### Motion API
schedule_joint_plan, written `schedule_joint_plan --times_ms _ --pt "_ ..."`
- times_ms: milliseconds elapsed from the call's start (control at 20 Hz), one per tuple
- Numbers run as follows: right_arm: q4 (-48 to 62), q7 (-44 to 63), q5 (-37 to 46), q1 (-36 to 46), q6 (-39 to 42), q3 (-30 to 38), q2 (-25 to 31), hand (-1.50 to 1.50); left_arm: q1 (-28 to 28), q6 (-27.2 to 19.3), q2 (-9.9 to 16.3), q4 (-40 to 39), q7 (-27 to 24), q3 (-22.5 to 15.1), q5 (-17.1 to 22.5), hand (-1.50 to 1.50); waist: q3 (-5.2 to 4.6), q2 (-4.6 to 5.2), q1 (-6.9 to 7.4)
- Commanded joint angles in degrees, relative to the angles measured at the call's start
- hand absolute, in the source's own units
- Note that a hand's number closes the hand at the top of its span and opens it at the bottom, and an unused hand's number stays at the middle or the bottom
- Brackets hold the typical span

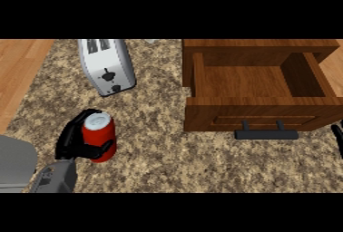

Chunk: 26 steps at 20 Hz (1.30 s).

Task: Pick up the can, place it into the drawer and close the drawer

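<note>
Fingers of the left hand [72, 144] curl round the red can [100, 136], with the thumb across its front. The can stands up on the speckled worktop [174, 154], near the left edge and toward the front. Its silver top faces up. The grey arm comes in from the bottom left corner.

A wooden drawer [258, 90] sits at the back right of the worktop. It is pulled open and you can see its bare wooden floor. A black handle [266, 133] sticks out from its front. The can is well apart from the drawer, off to its left.

A silver toaster [106, 65] lies at the back, behind the can.

At the right edge only a thin black bit of the right hand [337, 136] shows, so I cannot tell if it is open or closed.
</note>
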State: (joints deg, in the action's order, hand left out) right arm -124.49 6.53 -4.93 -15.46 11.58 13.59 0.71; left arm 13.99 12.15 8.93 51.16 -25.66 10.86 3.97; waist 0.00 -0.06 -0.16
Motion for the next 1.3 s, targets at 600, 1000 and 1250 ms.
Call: schedule_joint_plan --times_ms 600,1000,1250 --pt "-1.76 -5.38 0.98 -8.75 -1.65 -4.32 -0.69 -1.5 -3.82 -11.39 -4.56 24.41 14.14 -3.07 1.9 1.5 0.05 -0.23 0.32" --pt "-3.61 0.4 -1.52 -2.57 -0.74 1.0 -0.56 -1.5 6.9 -18.58 -7.56 27.75 21.98 -8.85 -3.49 1.5 0.02 -0.06 0.06" --pt "-3.49 0.42 -5.36 -3.89 1.89 5.12 2.16 -1.5 11.85 -21.32 -8.86 31.7 29.88 -12.75 -4.18 1.5 0.02 -0.06 -0.27"
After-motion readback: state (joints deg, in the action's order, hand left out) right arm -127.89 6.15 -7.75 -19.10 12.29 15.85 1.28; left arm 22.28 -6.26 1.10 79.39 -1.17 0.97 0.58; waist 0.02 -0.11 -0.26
